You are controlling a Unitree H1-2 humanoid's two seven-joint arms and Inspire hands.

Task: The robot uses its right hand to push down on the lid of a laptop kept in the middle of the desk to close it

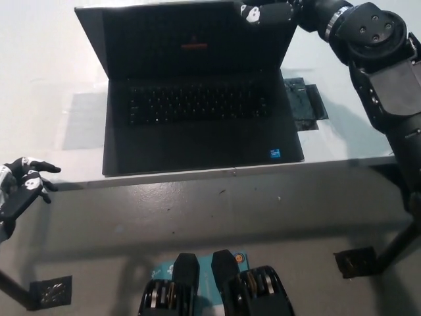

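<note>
Head view, looking steeply down. You see the laptop [197,99] open in the middle of the pale worktop [46,85], its front edge close to the worktop's near edge. The lid [191,39] stands raised at the far side, tilted back, with a dark screen bearing a small red mark near its centre. The keyboard deck lies flat, and a small blue sticker [277,154] sits at its near right corner.

Your right hand [266,13] is at the upper right corner of the lid, with the black arm [375,59] coming in from the right edge of the picture. The fingers [253,13] lie over the lid's top edge and appear to touch it, though the top of the picture cuts the hand off, so you cannot tell whether they are spread or closed.

Just beside the laptop's right edge, a dark flat square patch [306,105] lies on the worktop. A faint grey rectangle [82,118] shows on the surface to the laptop's left.

Your left hand [23,187] rests at the lower left, at the worktop's near edge and well apart from the laptop, its fingers loosely apart and holding nothing.
</note>
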